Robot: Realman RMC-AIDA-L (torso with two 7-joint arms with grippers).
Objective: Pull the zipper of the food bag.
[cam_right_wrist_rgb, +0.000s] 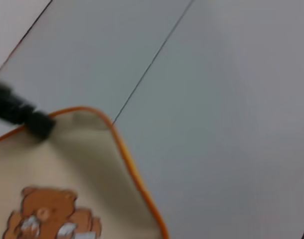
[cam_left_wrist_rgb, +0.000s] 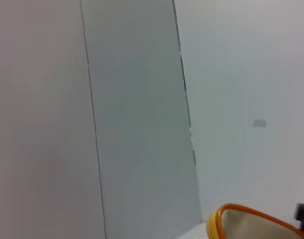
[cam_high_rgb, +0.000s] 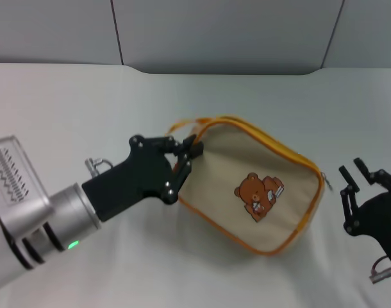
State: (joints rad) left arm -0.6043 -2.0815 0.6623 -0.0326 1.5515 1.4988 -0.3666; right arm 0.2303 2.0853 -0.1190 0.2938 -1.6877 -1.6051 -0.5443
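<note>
Left gripper (cam_high_rgb: 188, 156) clamps the bag's (cam_high_rgb: 259, 192) corner near its zipper (cam_high_rgb: 272, 142). Right gripper (cam_high_rgb: 350, 186) is barely open just beside the bag.

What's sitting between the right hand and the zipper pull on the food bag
Nothing visible. The right hand is barely open beside the food bag, with only bare table between it and the small zipper pull at the bag's near corner. The left hand is at the bag's opposite end, clear of that gap.

One food bag (cam_high_rgb: 253, 192), one zipper (cam_high_rgb: 272, 144), one bear patch (cam_high_rgb: 257, 194), two tools: left (cam_high_rgb: 190, 154), right (cam_high_rgb: 352, 176).
</note>
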